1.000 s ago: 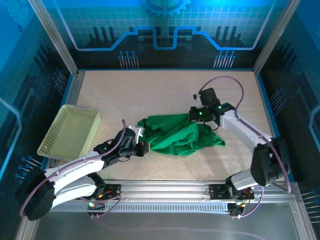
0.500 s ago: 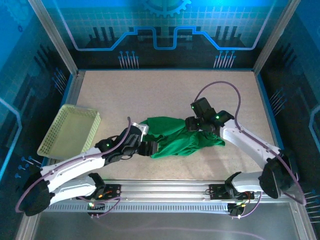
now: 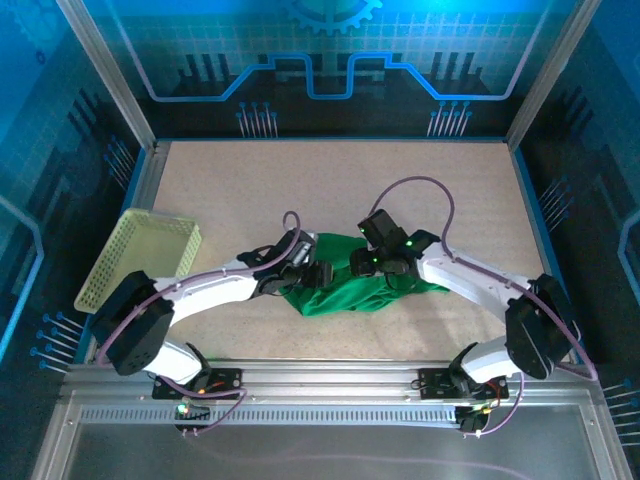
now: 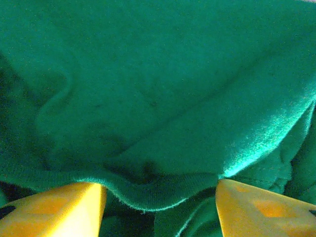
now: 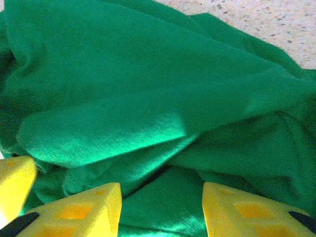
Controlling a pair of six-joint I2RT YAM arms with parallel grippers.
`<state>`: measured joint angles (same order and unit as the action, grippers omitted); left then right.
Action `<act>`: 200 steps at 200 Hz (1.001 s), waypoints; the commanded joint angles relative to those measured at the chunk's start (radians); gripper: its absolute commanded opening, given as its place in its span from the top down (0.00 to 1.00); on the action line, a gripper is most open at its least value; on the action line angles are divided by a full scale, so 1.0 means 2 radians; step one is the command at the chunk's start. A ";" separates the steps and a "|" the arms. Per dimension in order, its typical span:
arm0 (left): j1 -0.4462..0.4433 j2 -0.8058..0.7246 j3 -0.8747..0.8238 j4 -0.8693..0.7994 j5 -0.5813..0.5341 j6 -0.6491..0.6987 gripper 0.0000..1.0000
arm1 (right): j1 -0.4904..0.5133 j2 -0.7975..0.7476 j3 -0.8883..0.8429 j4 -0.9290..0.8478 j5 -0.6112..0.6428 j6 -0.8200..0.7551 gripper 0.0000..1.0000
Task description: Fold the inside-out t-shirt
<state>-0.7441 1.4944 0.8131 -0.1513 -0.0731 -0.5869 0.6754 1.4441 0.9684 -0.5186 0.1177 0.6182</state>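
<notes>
Green cloth, the shirt (image 3: pixel 352 288), lies bunched in a low heap on the speckled beige table (image 3: pixel 300 180), a little nearer the front edge than the middle and between the two arms. From above it is a crumpled mound, wider than it is deep, and no sleeve or collar can be picked out.

The left gripper (image 3: pixel 318 275) is moving above the heap's left part, and the right gripper (image 3: pixel 365 263) is moving above its upper middle; the two are close together over the cloth.

In the left wrist view the yellow fingers (image 4: pixel 64 207) stand well apart, released. A hemmed edge of the shirt (image 4: pixel 158 89) sags between them, with broad folds above.

In the right wrist view the fingers (image 5: pixel 237 212) are likewise spread and unclenched. Folds of the shirt (image 5: pixel 148 98) lie between and beyond them, and neither finger visibly pinches the cloth. Bare table shows at the top right corner.

A pale yellow-green basket (image 3: pixel 150 262) stands at the table's left edge, well apart from the shirt.
</notes>
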 commanded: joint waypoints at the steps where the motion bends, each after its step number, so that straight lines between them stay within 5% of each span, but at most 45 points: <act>1: 0.003 0.018 0.006 0.039 0.032 -0.018 0.43 | 0.007 0.026 0.003 0.042 -0.038 0.017 0.51; 17: 0.005 0.026 0.001 0.052 0.040 -0.029 0.54 | 0.007 0.059 0.010 0.057 -0.075 0.023 0.53; 61: 0.007 0.022 -0.014 0.066 0.050 -0.034 0.68 | 0.014 0.087 0.017 0.062 -0.054 0.033 0.61; 103: 0.007 0.008 -0.033 0.062 0.037 -0.034 0.87 | 0.016 0.060 0.022 0.048 -0.030 0.010 1.00; 144: 0.016 -0.015 -0.058 0.070 0.027 -0.032 1.00 | 0.013 -0.021 0.005 0.032 -0.003 -0.009 1.00; 200: 0.039 -0.050 -0.077 0.072 0.019 -0.029 1.00 | -0.006 -0.102 0.001 0.003 -0.029 -0.011 1.00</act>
<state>-0.6895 1.4422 0.6804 -0.0132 -0.0059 -0.6533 0.6876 1.2991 0.9779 -0.4549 0.0769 0.6094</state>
